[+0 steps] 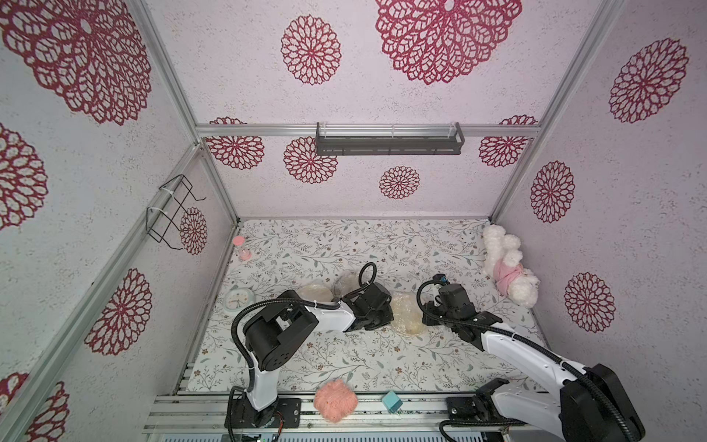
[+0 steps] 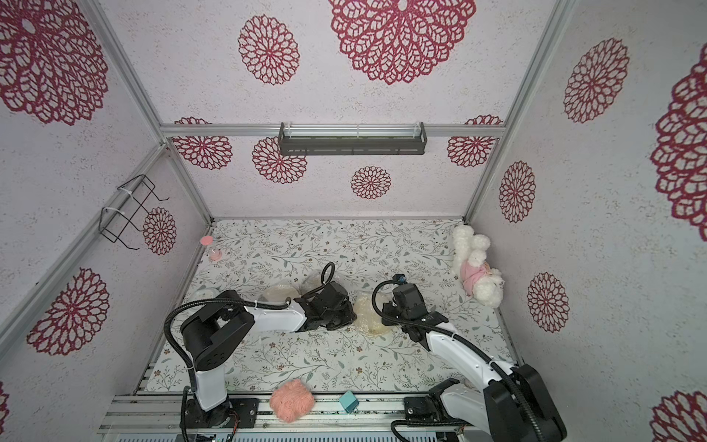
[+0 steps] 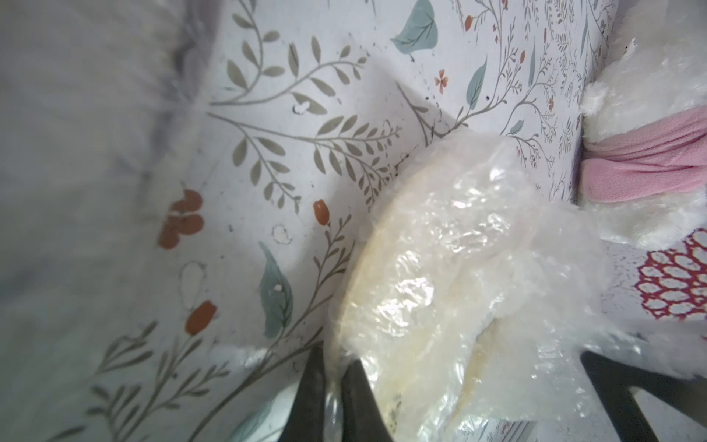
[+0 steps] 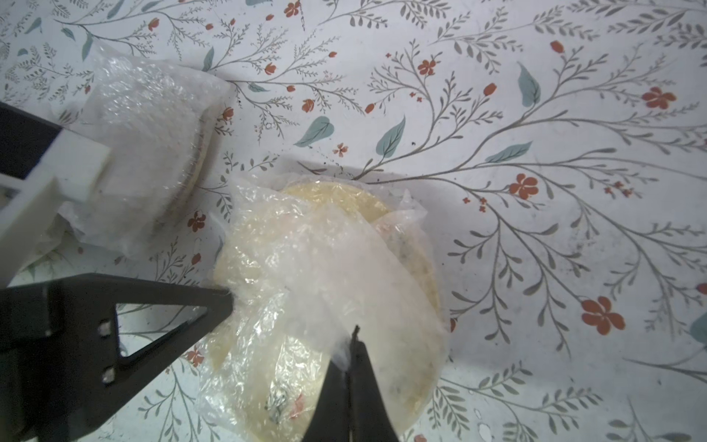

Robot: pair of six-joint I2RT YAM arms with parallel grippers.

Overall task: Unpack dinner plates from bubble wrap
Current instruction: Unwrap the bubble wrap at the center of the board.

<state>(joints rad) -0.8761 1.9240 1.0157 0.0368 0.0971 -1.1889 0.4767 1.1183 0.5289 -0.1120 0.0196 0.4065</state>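
Both pinch tight: the left gripper (image 3: 333, 359) has its jaws closed on one edge of the bubble wrap (image 4: 306, 275), the right gripper (image 4: 351, 344) is clamped on another, and the cream dinner plate (image 4: 344, 193) lies wrapped mid-table (image 1: 344, 359) between the arms

The far half and near strip of the table (image 1: 355, 245) are left open. The middle is barred by the left arm (image 1: 329, 315), the right arm (image 1: 497, 336) and wrapped plates (image 1: 406, 312) between and beyond them. The edges are narrowed by a clock (image 1: 239, 300) and a plush (image 1: 505, 268).
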